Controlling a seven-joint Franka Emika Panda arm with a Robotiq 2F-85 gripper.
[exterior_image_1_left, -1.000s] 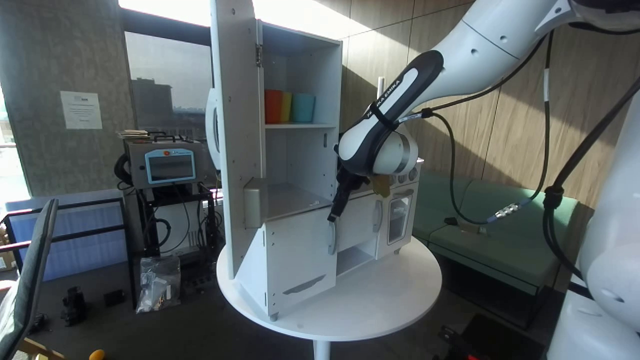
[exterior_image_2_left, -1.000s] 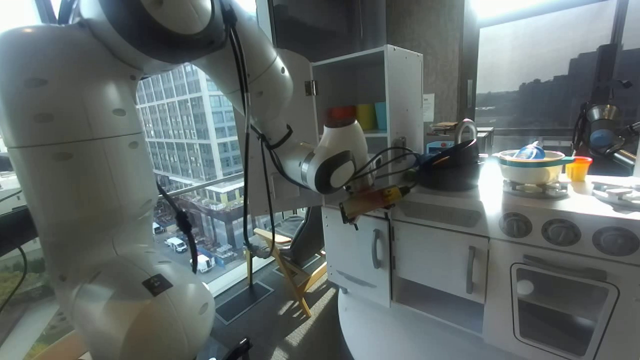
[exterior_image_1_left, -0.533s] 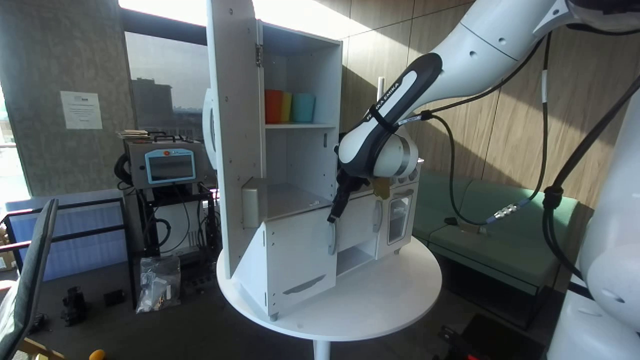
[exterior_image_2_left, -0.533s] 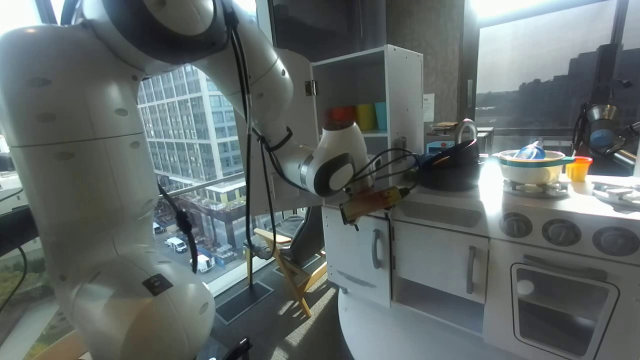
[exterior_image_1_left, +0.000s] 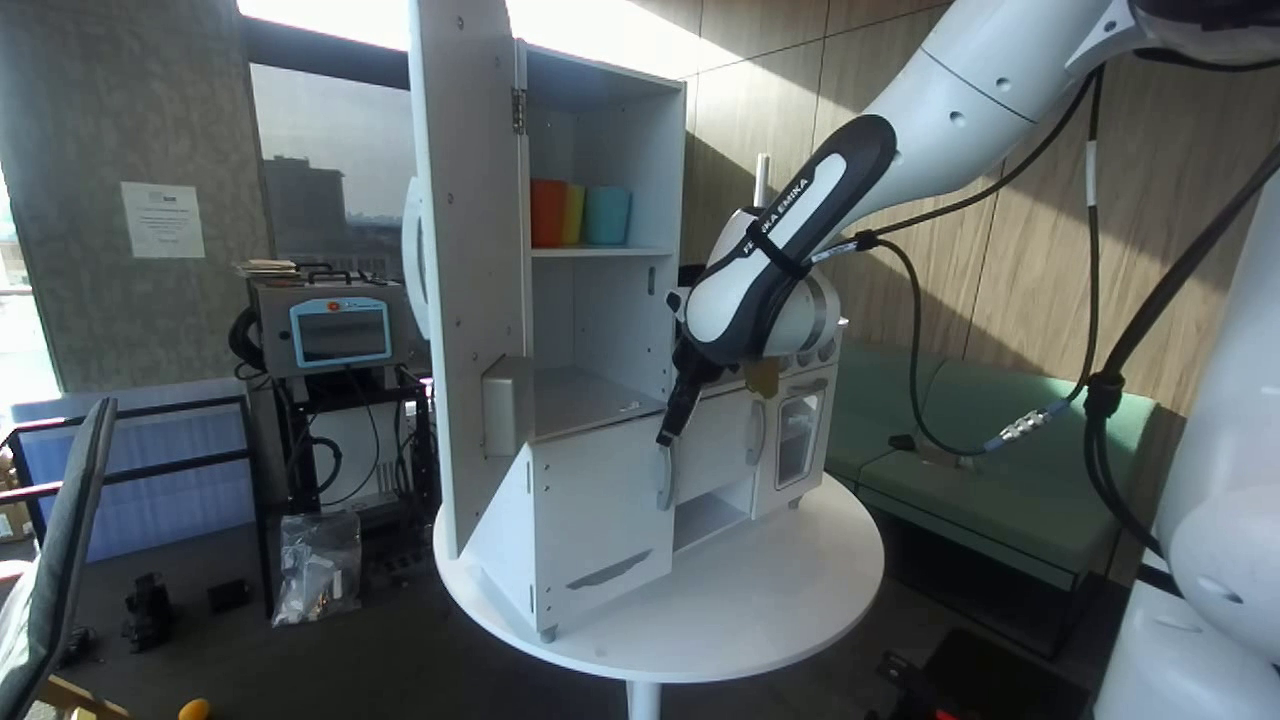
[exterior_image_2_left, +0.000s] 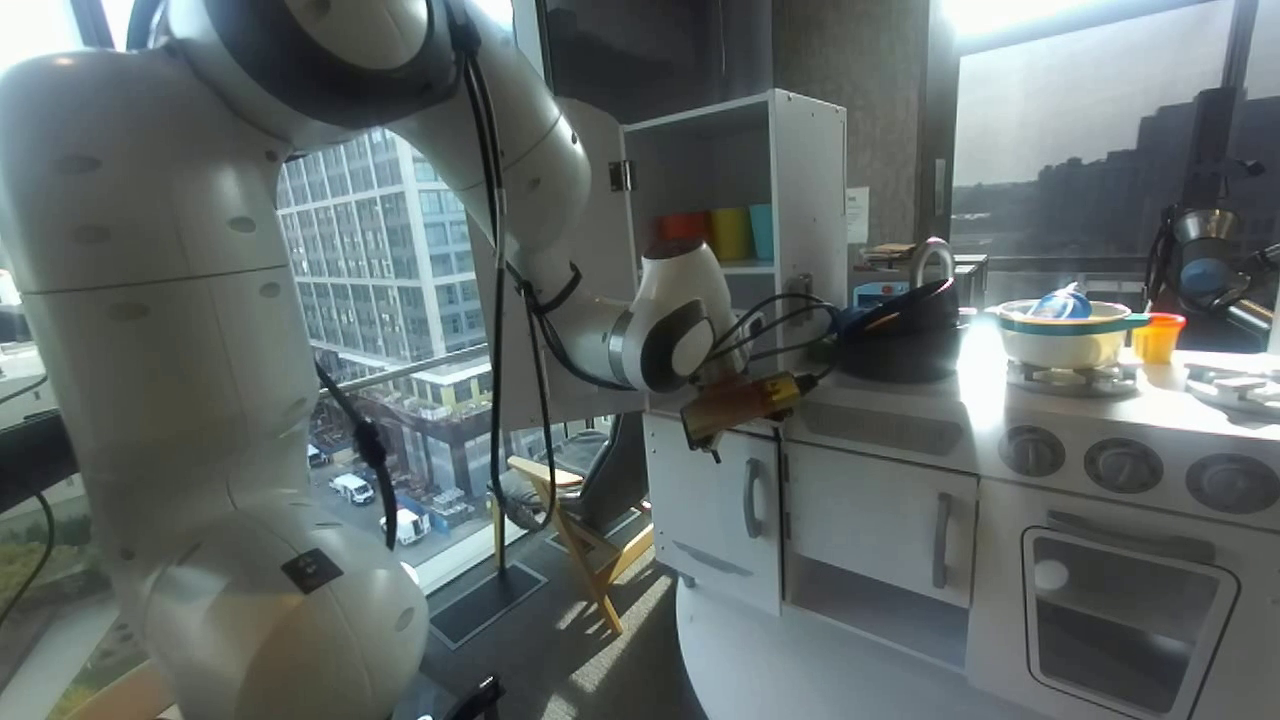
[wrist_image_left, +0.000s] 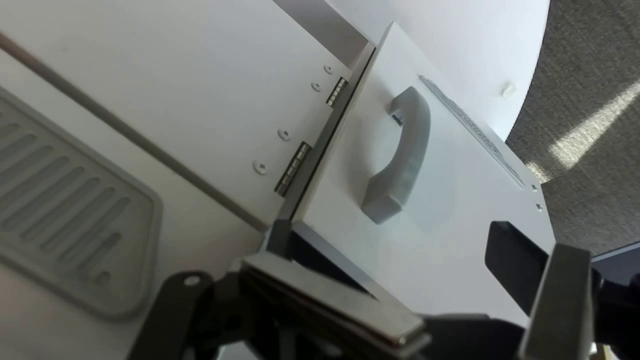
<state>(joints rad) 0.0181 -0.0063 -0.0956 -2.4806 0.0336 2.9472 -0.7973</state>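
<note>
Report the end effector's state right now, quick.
End effector: open, holding nothing, close to the gray pull handle on the white lower cabinet door.

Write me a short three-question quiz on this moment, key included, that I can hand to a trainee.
1. Multiple choice: which of these is closest to the gripper?
a) the white pot
b) the lower cabinet door with the gray handle
c) the oven door

2. True or false: in the wrist view, the gripper is fully shut.

3. Fill in the blank: on the shelf of the tall cabinet stand an orange-red cup, a yellow cup and a third cup, colored ____.

Key:
1. b
2. False; its fingers stand apart.
3. Blue
</note>
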